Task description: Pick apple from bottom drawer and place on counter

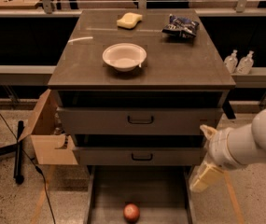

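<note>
Where the apple lies: the apple (131, 212) sits alone on the bare floor of the bottom drawer (142, 185), which is pulled out. It is near the front and about centred between the low side walls, touching neither.
Gripper position: my gripper (205, 158) hangs to the right of the cabinet, level with the lower handled drawer (142, 156). It is outside the bottom drawer's right wall, above the apple and well apart from it.
Gripper state: the two pale pads look spread apart, with nothing between them.
Weight and feel: I judge the fruit light, firm and smooth-skinned. It is round, so it should roll on that flat metal floor at the slightest nudge.
Where I take hold: across its widest girth, coming down from above so both pads meet it together.
Risk: a one-sided touch could send it rolling toward a wall, and too hard a squeeze may bruise it.
Clearance: the handled drawer overhangs the back of the bottom drawer, so I would approach from the front.
Drop spot: the counter (179, 64) has bare surface right of the white bowl (124, 56).
</note>
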